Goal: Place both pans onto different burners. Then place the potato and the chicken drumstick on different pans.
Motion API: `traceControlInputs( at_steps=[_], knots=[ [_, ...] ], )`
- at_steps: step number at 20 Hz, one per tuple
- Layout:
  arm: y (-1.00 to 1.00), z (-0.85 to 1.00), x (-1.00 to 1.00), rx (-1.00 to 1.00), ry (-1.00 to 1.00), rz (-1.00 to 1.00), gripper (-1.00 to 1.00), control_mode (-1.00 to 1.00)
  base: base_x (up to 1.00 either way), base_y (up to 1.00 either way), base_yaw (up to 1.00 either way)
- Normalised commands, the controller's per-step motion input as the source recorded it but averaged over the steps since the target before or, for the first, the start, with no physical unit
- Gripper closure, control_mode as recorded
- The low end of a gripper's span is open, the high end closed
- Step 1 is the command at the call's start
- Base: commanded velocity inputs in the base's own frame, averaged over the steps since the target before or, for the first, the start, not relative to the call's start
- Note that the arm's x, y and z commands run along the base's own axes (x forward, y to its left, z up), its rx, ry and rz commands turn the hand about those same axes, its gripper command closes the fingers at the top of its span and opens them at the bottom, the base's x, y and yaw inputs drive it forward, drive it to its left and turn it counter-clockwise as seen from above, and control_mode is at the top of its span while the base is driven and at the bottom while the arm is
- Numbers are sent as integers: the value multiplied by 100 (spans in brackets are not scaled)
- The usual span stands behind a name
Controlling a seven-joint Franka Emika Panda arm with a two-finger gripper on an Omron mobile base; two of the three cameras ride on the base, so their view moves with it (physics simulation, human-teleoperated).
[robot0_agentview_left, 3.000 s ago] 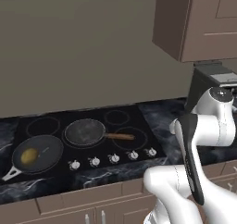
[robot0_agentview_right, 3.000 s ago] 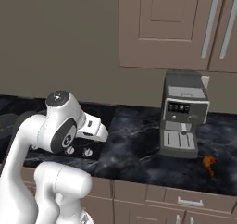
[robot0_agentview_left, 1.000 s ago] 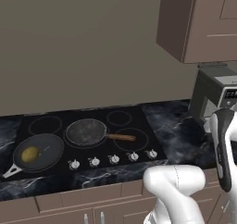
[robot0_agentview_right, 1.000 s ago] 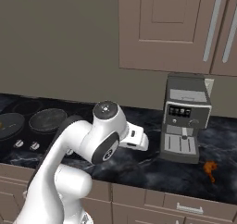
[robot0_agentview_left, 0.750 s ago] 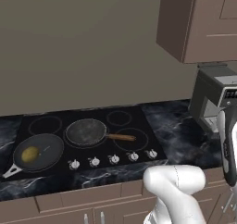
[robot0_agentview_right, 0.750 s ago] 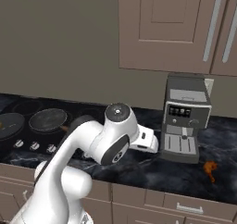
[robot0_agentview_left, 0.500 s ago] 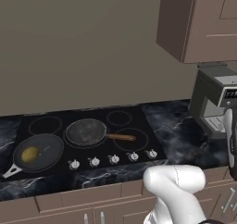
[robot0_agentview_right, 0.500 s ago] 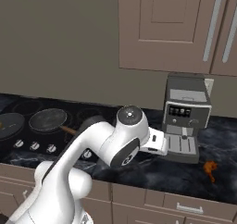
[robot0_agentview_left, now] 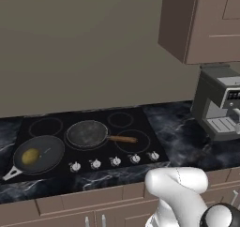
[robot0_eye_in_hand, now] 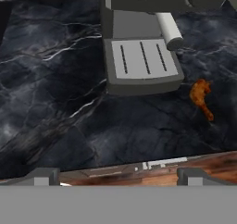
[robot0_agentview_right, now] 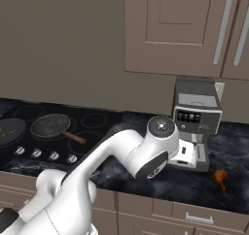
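The black pan (robot0_agentview_left: 41, 153) sits on the front left burner with the potato (robot0_agentview_left: 29, 156) in it. The dark grey pan (robot0_agentview_left: 86, 133) rests on a middle burner, its wooden handle (robot0_agentview_left: 123, 139) pointing right, and it holds nothing. Free burners (robot0_agentview_left: 120, 119) lie behind and to its right. The chicken drumstick (robot0_eye_in_hand: 202, 97) (robot0_agentview_right: 220, 177) lies on the dark marble counter to the right of the coffee machine. My gripper (robot0_eye_in_hand: 119, 176) hovers open above the counter in front of that machine, left of the drumstick, with nothing between its fingers.
A grey coffee machine (robot0_agentview_right: 196, 117) with a drip tray (robot0_eye_in_hand: 141, 61) stands on the counter beside the drumstick. Silver knobs (robot0_agentview_left: 114, 161) line the cooktop's front. Wall cabinets (robot0_agentview_right: 185, 30) hang above. The counter's front edge (robot0_eye_in_hand: 152, 165) runs just under the gripper.
My arm has swung to the right along the counter, from near the cooktop to in front of the coffee machine. The pans, the potato and the drumstick have stayed put.
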Motion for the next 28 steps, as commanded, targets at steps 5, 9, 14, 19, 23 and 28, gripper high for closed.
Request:
traceControlInputs(
  at_steps=[5,9,14,19,23,28],
  knots=[
    [-29,-14,0,-3,2,0,-100,-100,0,0,0],
    [-21,-14,0,-5,4,-1,-100,-100,0,0,0],
    [-14,-17,0,-8,7,-1,-100,-100,0,0,0],
    [-18,-7,0,-4,9,-3,-100,-100,0,0,0],
    [-34,-2,3,0,8,0,-100,-100,0,0,0],
    [-43,-3,5,0,5,0,-100,-100,0,0,0]
  ],
)
